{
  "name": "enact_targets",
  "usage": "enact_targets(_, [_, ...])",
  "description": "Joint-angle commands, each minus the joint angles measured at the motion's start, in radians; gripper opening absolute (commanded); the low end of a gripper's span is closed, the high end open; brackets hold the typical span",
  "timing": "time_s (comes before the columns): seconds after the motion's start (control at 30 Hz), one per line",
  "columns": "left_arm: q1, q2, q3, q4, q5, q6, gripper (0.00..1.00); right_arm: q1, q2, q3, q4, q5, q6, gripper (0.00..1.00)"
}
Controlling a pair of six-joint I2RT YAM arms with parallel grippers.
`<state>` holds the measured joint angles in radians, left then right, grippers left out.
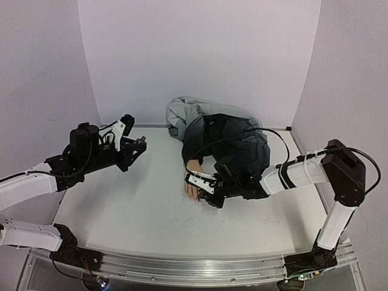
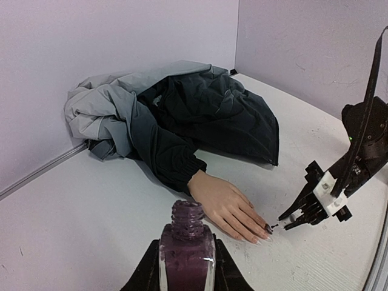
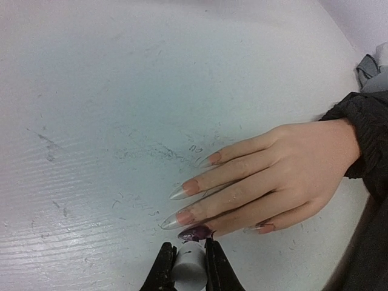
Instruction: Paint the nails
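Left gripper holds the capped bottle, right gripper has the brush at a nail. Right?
No: the bottle in the left gripper is uncapped, its neck open, per the left wrist view. The right gripper does have the brush at a nail.

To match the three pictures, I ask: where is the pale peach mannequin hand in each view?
Top external: the pale peach mannequin hand, at centre.
Left wrist: hand low, right of centre.
Right wrist: hand fills the right half.
Shared landmark: the black quilted jacket cuff on its wrist.
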<state>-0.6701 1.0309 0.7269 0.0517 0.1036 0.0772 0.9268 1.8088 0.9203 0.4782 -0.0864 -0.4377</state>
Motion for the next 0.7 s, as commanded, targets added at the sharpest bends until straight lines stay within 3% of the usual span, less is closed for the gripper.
enact_targets(0.0, [0.006, -0.054, 0.058, 0.049, 0.017, -0.012, 0.0, 0.007, -0.167, -0.003, -0.001, -0.028, 0.064, 0.0])
enact_targets(0.17, [0.006, -0.107, 0.05, 0.049, 0.056, -0.011, 0.0, 0.007, -0.338, -0.021, -0.012, 0.049, 0.253, 0.0])
enact_targets(0.3, [0.005, -0.113, 0.054, 0.048, 0.167, 0.005, 0.0, 0.008, -0.458, -0.043, -0.012, 0.125, 0.466, 0.0])
enact_targets(0.47, [-0.011, -0.086, 0.05, 0.048, 0.314, 0.064, 0.0, 0.007, -0.502, -0.031, -0.009, 0.143, 0.668, 0.0])
enact_targets(0.67, [-0.059, -0.084, 0.015, 0.048, 0.355, 0.178, 0.0, 0.008, -0.505, -0.003, 0.006, 0.082, 0.797, 0.0])
